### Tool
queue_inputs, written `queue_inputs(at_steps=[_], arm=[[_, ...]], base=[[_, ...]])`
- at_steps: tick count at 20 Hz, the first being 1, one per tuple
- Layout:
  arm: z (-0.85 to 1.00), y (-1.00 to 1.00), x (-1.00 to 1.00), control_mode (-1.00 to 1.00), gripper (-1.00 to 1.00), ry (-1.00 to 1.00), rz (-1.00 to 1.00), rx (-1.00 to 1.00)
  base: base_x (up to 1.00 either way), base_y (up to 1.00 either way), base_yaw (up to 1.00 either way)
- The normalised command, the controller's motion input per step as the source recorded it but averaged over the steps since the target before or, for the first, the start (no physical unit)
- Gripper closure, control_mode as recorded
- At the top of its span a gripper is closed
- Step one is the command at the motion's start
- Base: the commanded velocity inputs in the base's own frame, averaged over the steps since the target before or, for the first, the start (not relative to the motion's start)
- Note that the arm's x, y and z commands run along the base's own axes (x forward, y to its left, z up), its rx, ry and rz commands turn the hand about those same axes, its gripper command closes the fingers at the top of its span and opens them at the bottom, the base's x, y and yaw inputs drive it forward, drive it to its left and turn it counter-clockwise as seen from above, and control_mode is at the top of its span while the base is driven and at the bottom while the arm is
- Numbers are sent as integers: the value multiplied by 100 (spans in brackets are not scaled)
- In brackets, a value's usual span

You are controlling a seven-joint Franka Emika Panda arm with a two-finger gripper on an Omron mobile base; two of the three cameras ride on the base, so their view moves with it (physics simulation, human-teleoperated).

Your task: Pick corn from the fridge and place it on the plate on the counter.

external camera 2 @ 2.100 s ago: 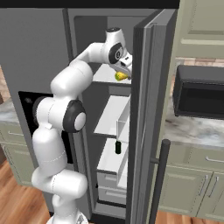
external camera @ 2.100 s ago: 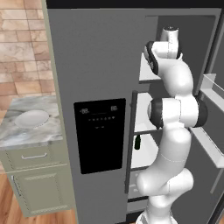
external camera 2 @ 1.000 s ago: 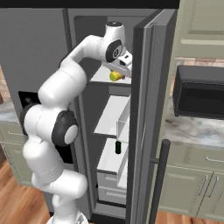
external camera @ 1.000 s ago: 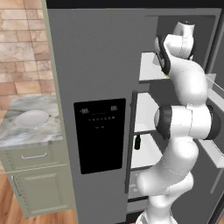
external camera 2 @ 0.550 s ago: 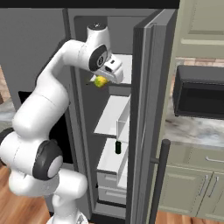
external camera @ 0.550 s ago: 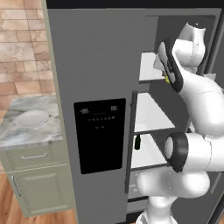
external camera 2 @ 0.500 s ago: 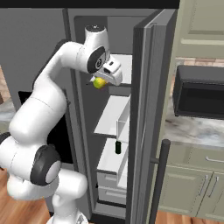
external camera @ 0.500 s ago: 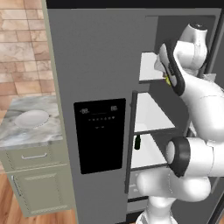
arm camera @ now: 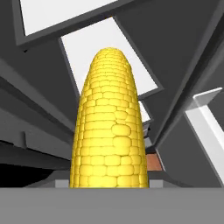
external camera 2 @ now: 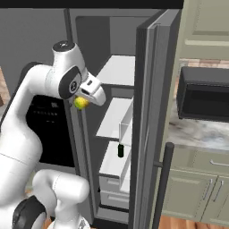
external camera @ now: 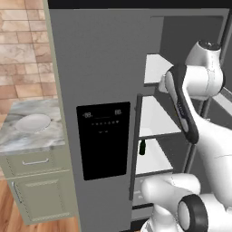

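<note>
The corn [arm camera: 109,131] stands up the middle of the hand view as a bright yellow cob, close to the camera. From the right base view it is a small yellow piece [external camera 2: 80,103] held in my gripper [external camera 2: 83,101], which is shut on it just in front of the fridge's [external camera 2: 150,89] open compartment, below the top white shelf [external camera 2: 117,70]. The grey fridge door with its black dispenser panel [external camera: 103,138] is in the left base view. The white plate [external camera: 32,122] lies on the marble counter [external camera: 45,138] to the left of the fridge.
A dark green bottle [external camera 2: 120,150] stands on a lower fridge shelf. The open fridge door rises right of the arm, with a black microwave [external camera 2: 203,94] on the counter beyond it. The sage-green cabinet [external camera: 38,190] has a drawer under the plate.
The arm has drawn the corn back from the top shelf, lower and out toward the front of the fridge. The wrist has swung left in the right base view.
</note>
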Motion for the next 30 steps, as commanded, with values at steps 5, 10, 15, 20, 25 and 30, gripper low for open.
queue_inputs(at_steps=[5, 10, 15, 20, 25, 30], arm=[[-38, 37, -100, -100, 100, 0, 26, 0], [-71, 43, -80, -100, 100, -1, 29, -1], [-70, 36, -21, -100, 100, 3, 13, -13], [-19, 25, 0, -100, 100, 20, -1, -3], [-6, 6, 0, -100, 100, 1, 0, 0], [-20, 61, 0, -100, 100, 2, 0, 0]], base=[[0, 0, 0], [0, 0, 0], [0, 0, 0], [0, 0, 0], [0, 0, 0], [0, 0, 0]])
